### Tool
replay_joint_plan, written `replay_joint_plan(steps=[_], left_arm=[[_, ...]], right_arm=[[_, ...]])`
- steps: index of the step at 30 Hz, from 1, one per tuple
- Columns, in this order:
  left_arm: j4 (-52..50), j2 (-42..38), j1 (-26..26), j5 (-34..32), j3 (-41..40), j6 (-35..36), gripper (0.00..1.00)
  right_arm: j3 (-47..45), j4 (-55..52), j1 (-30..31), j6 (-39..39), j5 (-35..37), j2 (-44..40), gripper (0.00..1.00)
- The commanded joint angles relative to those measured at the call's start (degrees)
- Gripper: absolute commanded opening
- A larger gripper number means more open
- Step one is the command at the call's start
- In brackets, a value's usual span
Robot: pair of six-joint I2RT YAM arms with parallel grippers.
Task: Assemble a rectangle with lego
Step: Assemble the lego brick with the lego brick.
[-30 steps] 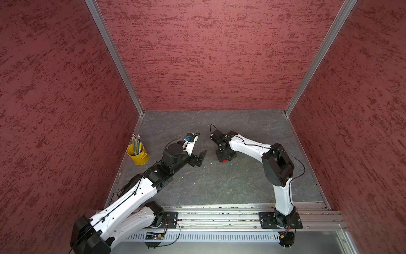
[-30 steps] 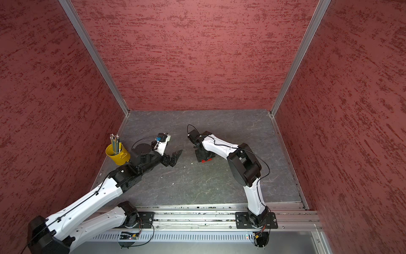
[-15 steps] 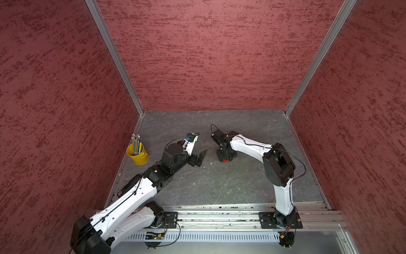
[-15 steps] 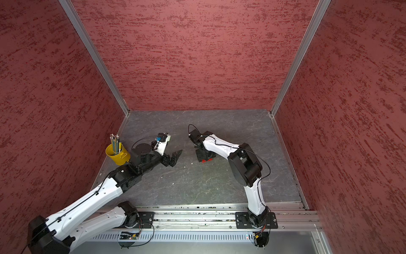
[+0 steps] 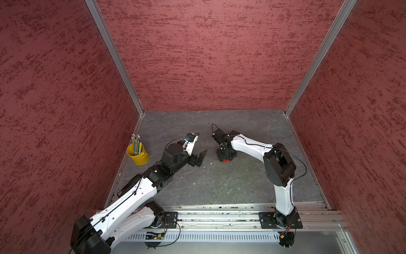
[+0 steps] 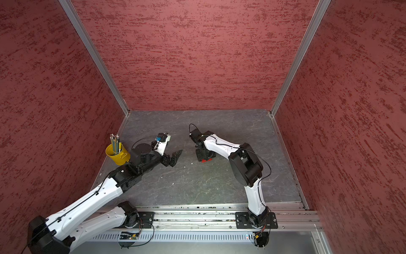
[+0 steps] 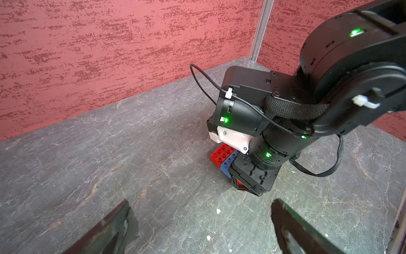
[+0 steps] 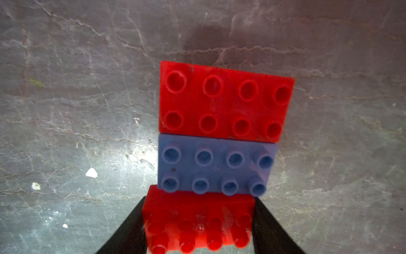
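— How far along is it?
— Close, I'd say. The flat studded plastic rectangle [image 8: 219,132], striped red, blue, red, lies on the grey stone-patterned table [image 8: 66,88].
— The tools?
— The right tool [image 8: 198,222] is partly closed, gripping the end red brick [image 8: 197,209] by its short sides. The left tool [image 7: 201,204] gapes wide, empty, well apart. Left: confirm seating, release; a fourth brick isn't visible.

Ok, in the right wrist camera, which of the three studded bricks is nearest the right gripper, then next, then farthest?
1. Near red studded plastic brick: clamped between the fingers of the right gripper.
2. Blue studded plastic brick: in the middle of the row.
3. Far red studded plastic brick: outer end, beyond the blue.
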Motion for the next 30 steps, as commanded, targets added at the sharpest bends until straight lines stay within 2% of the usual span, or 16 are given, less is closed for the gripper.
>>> replay_joint_plan(steps=[1,11,30], left_arm=[[0.14,0.06,0.42,-0.06,-0.7,0.37,1.0],[0.23,0.47,0.44,-0.01,-0.62,0.29,1.0],[0.17,0.25,0.61,0.18,-0.61,0.37,1.0]], right_arm=[[-1.74,1.21,-1.15,-0.65,-0.45,-0.82,0.52],[-3.52,1.73,-1.91,-0.86,-0.73,-0.75,0.52],[0.26,-2.85,-1.28,-1.17,3.07,2.7,0.52]])
